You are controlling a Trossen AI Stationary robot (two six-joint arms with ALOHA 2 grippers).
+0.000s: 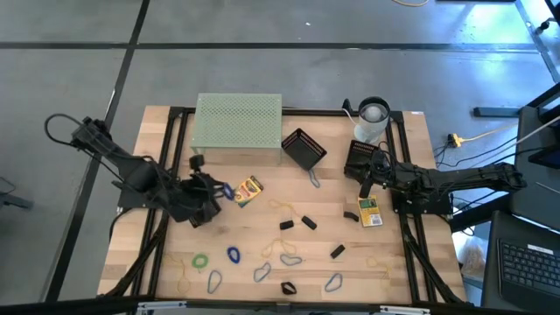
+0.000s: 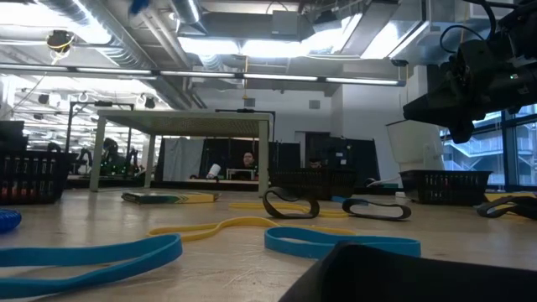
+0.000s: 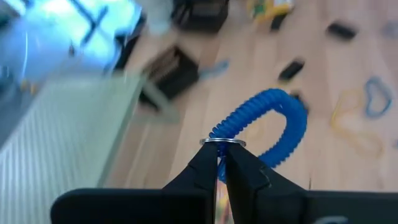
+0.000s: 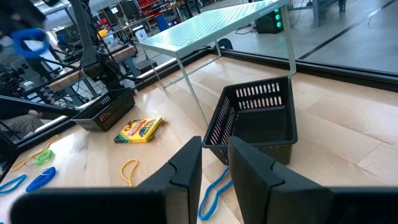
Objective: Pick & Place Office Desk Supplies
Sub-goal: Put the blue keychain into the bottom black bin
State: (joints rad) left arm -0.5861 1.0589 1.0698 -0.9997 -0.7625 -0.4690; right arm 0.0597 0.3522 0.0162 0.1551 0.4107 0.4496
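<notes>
While left fingers (image 3: 219, 163) pinch the blue coil (image 3: 268, 121), right fingers (image 4: 214, 163) stand apart near a black basket (image 4: 256, 121).

Two dark jointed arms w/ black cables, wedge-shaped black fingers (image 3: 249, 180).

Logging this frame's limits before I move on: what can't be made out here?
- Crayon box beside the left end effector: label too small in the high view.
- Blue coil loop held by the left end effector: surroundings blurred in the left wrist view.
- Black basket: its contents hidden by its walls in the low view.
</notes>
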